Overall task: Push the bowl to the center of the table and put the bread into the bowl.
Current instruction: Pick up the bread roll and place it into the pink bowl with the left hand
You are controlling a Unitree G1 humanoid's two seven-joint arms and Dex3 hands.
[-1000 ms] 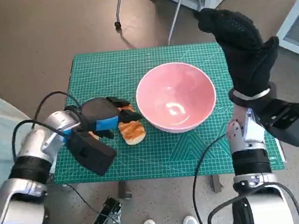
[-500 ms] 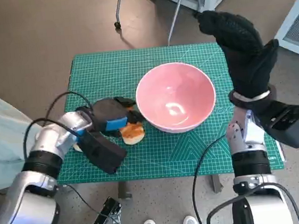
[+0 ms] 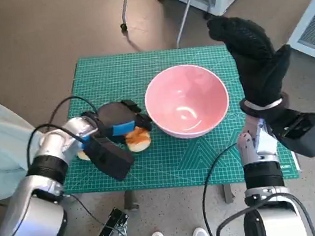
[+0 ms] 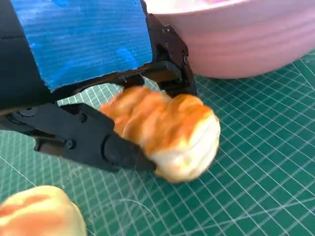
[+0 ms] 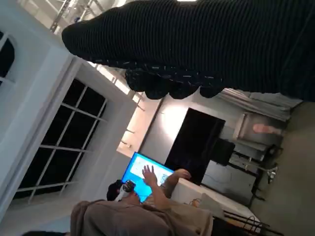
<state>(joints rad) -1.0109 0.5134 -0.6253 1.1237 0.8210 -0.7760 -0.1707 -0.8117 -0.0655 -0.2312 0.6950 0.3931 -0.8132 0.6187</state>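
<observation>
Left hand (image 3: pixel 117 124) now clamped on the bread (image 3: pixel 138 138), beside the pink bowl (image 3: pixel 187 101); right hand (image 3: pixel 252 57) raised, fingers' state indiscernible; next, likely lifting over the rim.

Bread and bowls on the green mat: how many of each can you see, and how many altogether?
Bread: 2, one held by the left hand, one lying loose on the mat.
Bowl: 1, pink.
Total: 3.

Left hand (image 3: pixel 116 122) grips low; right hand (image 3: pixel 252 57) raised, fingers straight
</observation>
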